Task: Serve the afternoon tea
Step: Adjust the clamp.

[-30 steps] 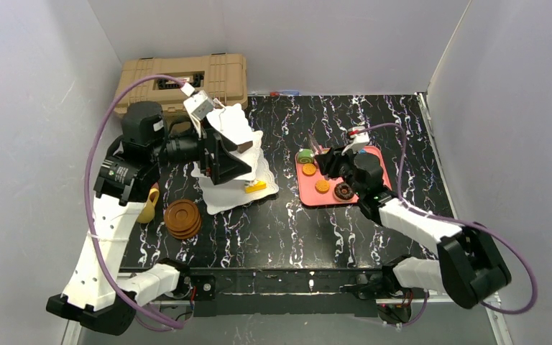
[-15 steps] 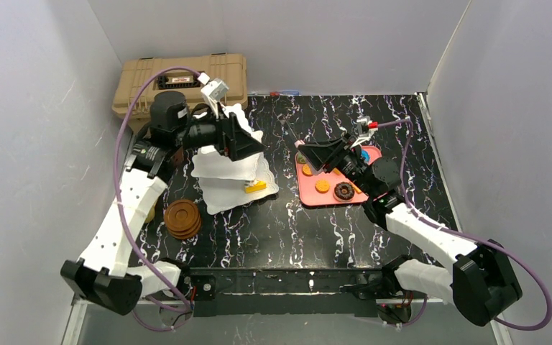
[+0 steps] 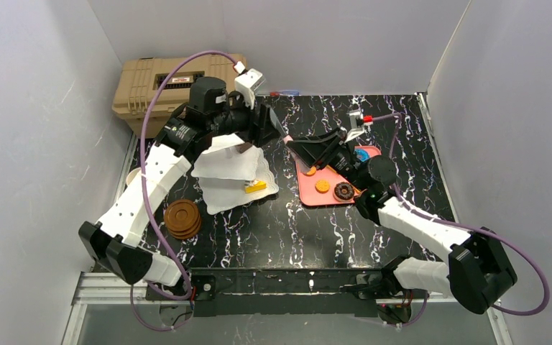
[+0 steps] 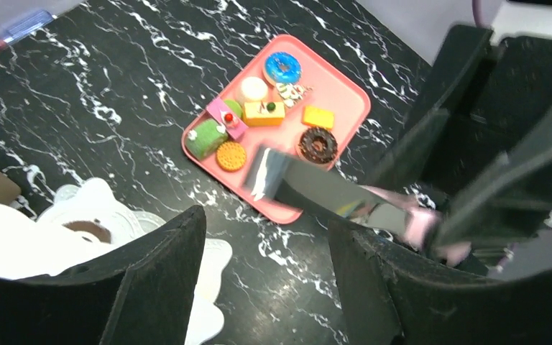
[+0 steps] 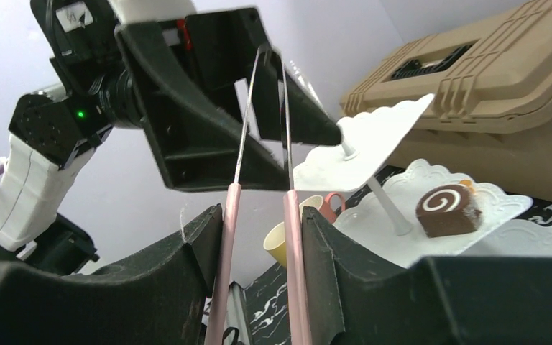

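Two pastries (image 5: 449,208) sit on the stand (image 3: 223,164); most wait on the tray (image 4: 339,92) (right). The right gripper (image 5: 259,237) pinches tongs (image 5: 292,273); the left gripper (image 4: 266,223) is spread.

The left gripper (image 3: 273,126) is swung away from above the tiered stand (image 3: 224,164) and carried rightward past it, its jaws drawn narrower. The right gripper (image 3: 307,149) is lifted off the pink tray (image 3: 329,200) with the tongs (image 4: 309,188), whose tips are brought up to, seemingly between, the left fingers (image 4: 158,287).
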